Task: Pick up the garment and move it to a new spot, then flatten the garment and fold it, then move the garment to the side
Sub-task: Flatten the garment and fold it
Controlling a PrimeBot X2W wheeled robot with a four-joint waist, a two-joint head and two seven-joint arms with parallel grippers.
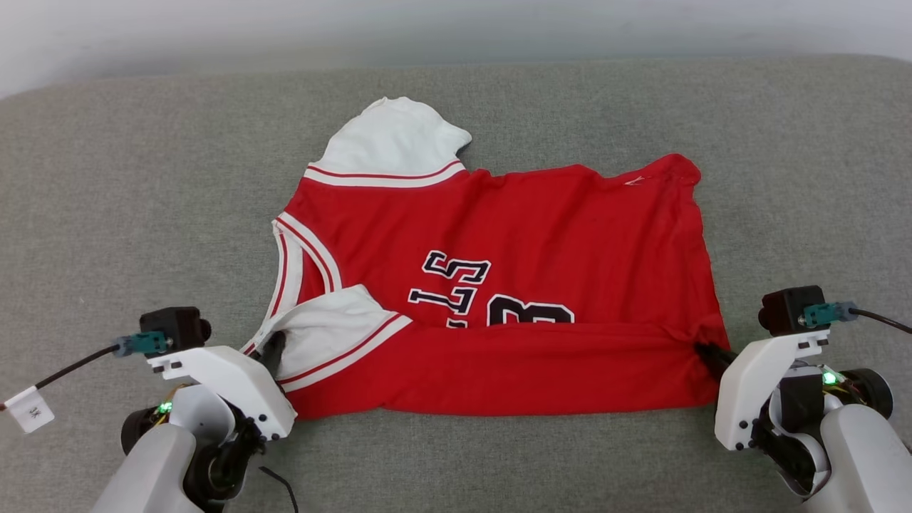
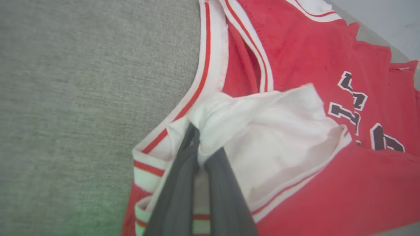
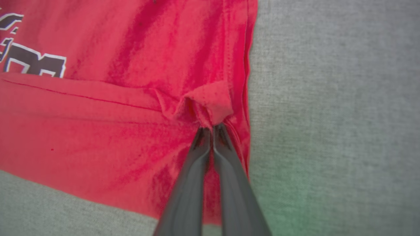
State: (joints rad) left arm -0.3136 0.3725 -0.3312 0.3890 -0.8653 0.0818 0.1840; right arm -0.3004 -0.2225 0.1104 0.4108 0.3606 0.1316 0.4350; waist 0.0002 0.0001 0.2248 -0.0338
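Note:
The garment (image 1: 499,285), a bright red shirt with white striped sleeve panels and dark numbers, lies spread on the grey cloth surface (image 1: 107,214), its near edge folded up over the body. My left gripper (image 1: 274,345) is shut on the white sleeve at the fold's left end; the left wrist view shows white fabric (image 2: 229,121) bunched between the gripper (image 2: 198,154). My right gripper (image 1: 709,353) is shut on the red corner at the fold's right end, and the right wrist view shows that corner (image 3: 210,105) pinched at the gripper (image 3: 211,129).
Grey cloth surface (image 3: 328,114) extends around the shirt on all sides. A pale wall (image 1: 456,28) runs along the far edge. A cable with a white tag (image 1: 30,410) hangs off my left wrist camera.

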